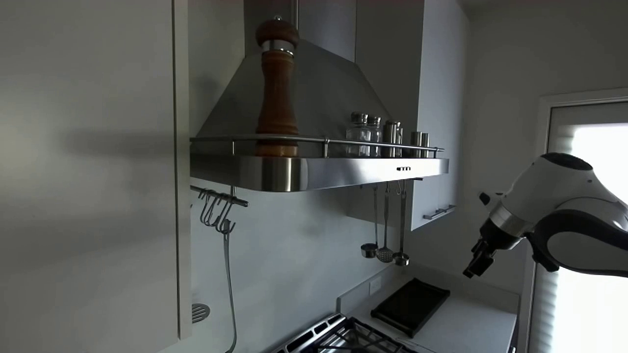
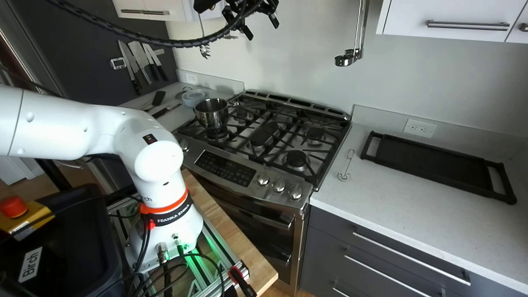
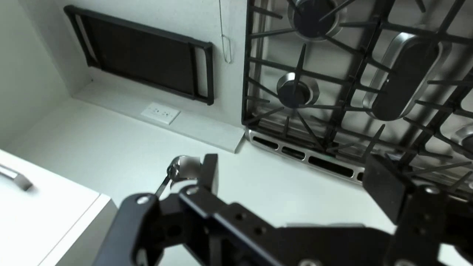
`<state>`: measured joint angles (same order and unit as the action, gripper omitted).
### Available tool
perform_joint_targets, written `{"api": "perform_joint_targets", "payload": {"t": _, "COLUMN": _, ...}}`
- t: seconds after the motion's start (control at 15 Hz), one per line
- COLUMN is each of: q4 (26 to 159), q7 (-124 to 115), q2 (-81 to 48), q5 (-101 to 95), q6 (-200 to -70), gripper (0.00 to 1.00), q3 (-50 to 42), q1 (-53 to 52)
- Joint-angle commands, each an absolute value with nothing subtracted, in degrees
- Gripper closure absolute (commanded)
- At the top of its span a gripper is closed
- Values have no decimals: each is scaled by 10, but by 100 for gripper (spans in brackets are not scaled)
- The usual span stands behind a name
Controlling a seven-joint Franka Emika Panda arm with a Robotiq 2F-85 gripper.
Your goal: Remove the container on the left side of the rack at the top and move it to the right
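Jaws spread wide, the gripper (image 3: 297,175) hangs apart from the steel range hood (image 1: 328,108). Along the hood's edge runs the rack (image 1: 314,139) — slim, metal, railed. Behind it, at left in an exterior view, the container (image 1: 278,93) stands upright (brown wood, metal-collared, shaped like a pepper mill). Farther right stand smaller glass jars (image 1: 359,131) — and slender metal cylinders (image 1: 390,132) beside them.

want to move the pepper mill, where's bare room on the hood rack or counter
The hood rack looks open between pepper mill and glass jars, crowded from the jars to the metal shakers. The counter is bare between black tray and drawers.
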<state>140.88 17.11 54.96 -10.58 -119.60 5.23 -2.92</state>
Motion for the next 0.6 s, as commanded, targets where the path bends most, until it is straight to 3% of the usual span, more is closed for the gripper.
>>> {"api": "perform_joint_targets", "payload": {"t": 0.0, "q4": 1353, "q7": 129, "q2": 527, "q5": -132, "q6": -1201, "gripper": 0, "q3": 93, "q1": -42}}
{"api": "perform_joint_targets", "payload": {"t": 0.53, "q4": 1287, "q7": 103, "q2": 519, "q5": -166, "q6": -1207, "gripper": 0, "q3": 159, "q1": -60}}
